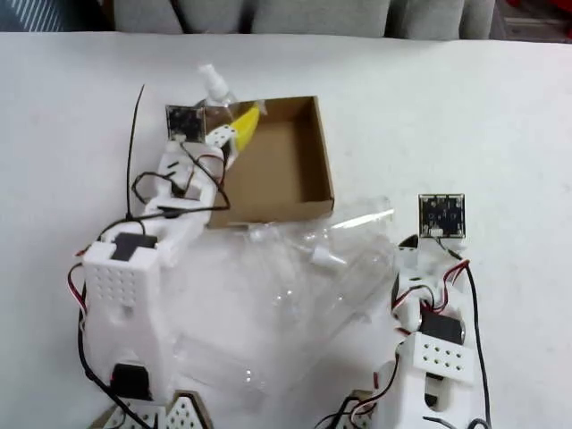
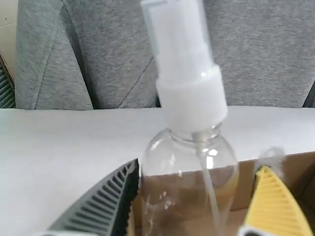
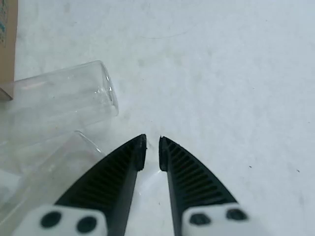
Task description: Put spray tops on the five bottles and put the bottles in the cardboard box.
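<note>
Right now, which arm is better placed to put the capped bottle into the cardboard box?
The left. Its hand grips the bottle with the spray top on, right at the cardboard box. The right hand holds nothing and sits by the loose bottles on the table.

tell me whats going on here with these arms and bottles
The left gripper holds a clear bottle upright, white spray top already on, at the far corner of the cardboard box. No bottles lie in the box yet. The right gripper, nearly shut and empty, sits over the table beside the other bottles lying loose.
</note>
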Robot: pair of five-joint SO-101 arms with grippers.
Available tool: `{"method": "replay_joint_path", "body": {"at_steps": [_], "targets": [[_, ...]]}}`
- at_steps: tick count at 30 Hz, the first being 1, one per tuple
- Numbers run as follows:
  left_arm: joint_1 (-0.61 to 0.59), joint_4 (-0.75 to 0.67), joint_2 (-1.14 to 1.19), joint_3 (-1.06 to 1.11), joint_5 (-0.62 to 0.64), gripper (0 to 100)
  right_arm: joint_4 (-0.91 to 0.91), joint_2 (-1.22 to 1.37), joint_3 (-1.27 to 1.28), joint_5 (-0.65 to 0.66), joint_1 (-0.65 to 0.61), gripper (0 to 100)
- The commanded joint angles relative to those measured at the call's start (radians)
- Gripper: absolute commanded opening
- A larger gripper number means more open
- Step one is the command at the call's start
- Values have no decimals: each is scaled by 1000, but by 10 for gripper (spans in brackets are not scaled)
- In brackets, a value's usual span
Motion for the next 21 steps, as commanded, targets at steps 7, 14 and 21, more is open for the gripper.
{"method": "replay_joint_path", "body": {"at_steps": [7, 14, 21], "targets": [[1, 137, -196, 37, 12, 349, -19, -2, -9, 8, 7, 25], [5, 143, -209, 37, 14, 349, -19, -1, -9, 8, 7, 25], [4, 146, -305, 112, 38, 347, -19, -1, -9, 8, 7, 25]]}}
